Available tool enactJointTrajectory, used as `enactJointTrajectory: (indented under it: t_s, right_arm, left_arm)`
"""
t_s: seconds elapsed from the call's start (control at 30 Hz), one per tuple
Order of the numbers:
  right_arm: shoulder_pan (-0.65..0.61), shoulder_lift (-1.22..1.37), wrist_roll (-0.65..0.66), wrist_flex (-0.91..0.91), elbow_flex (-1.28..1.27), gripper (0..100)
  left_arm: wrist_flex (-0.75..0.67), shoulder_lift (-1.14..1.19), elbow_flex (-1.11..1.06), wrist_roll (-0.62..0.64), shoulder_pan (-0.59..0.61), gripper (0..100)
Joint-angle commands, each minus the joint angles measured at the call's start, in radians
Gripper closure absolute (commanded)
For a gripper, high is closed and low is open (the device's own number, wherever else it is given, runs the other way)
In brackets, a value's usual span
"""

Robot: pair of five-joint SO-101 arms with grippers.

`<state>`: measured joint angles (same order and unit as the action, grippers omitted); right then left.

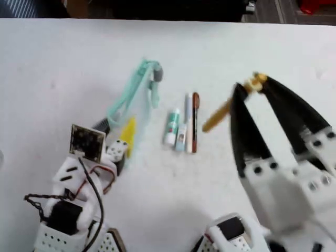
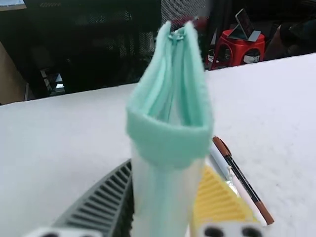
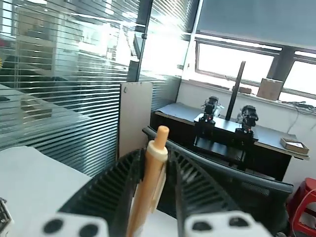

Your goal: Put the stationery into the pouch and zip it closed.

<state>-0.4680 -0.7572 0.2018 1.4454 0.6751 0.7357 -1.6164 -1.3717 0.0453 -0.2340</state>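
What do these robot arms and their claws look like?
Both arms are white plastic dotted with dark screws. The left gripper has one yellow and one grey ribbed finger, with red and black cables behind it. The right gripper has two black ribbed fingers.

I count 1 mint pouch (image 1: 127, 93) and 5 pcs of stationery: 3 pens (orange pen (image 1: 215, 118), white pen (image 1: 188, 113), brown pen (image 1: 195, 123)) + 2 short tubes (white tube (image 1: 171, 127), w/ a smaller teal tube (image 1: 181, 139) just right of it). Of those, 4 lie in a row on the table (image 1: 236, 47) right of the pouch, and 1, the orange, is clamped in my right gripper (image 1: 253, 85). Grippers: 2, i.e. my left gripper (image 1: 116, 130) at near left & the right one at near right.
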Motion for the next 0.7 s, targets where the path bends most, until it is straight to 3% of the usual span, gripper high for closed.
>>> enactJointTrajectory:
  t_s: [0.0,0.37,0.67]
  right_arm:
    - [-0.073,0.05,0.015,-0.077,-0.054,98.1]
    - [-0.24,0.217,0.015,-0.34,-0.129,98.1]
    - [-0.271,0.401,0.015,-0.392,-0.129,98.1]
  left_arm:
    - [0.031,-0.004,-0.003,0.017,0.001,85]
    - [0.029,-0.004,-0.003,0.012,0.001,84]
    - [0.029,-0.004,-0.003,0.011,0.001,84]
